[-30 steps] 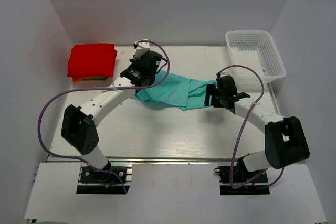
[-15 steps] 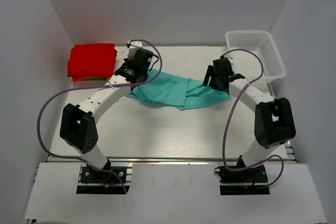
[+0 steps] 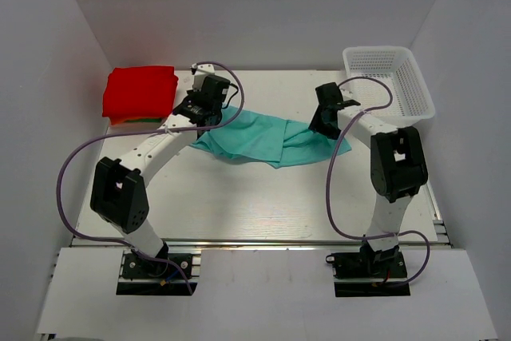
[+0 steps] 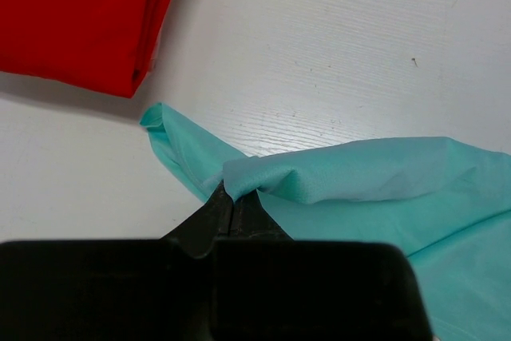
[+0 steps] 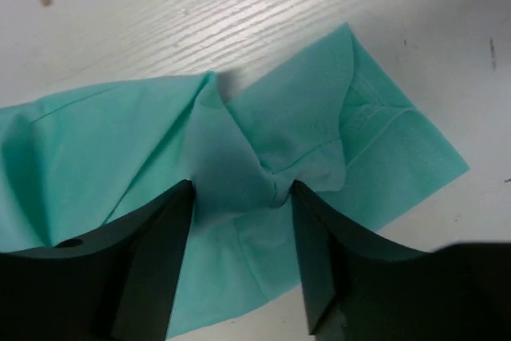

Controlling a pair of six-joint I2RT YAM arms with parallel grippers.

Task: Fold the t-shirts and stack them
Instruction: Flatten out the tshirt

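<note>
A teal t-shirt (image 3: 267, 137) lies crumpled across the middle of the table. My left gripper (image 3: 200, 109) is shut on a fold at its left end; in the left wrist view the jaws (image 4: 233, 197) pinch the teal cloth (image 4: 359, 177). My right gripper (image 3: 323, 124) is open over the shirt's right end, its fingers either side of a raised bunch of teal cloth (image 5: 239, 173) with a sleeve hem to the right. A folded red t-shirt (image 3: 140, 93) lies at the far left with an orange edge under it; it also shows in the left wrist view (image 4: 80, 13).
A white mesh basket (image 3: 389, 81) stands at the far right corner. White walls close in the table on three sides. Purple cables loop from both arms.
My right gripper has moved somewhat further back over the shirt's right end. My left gripper has shifted slightly back and left, drawing the shirt with it.
</note>
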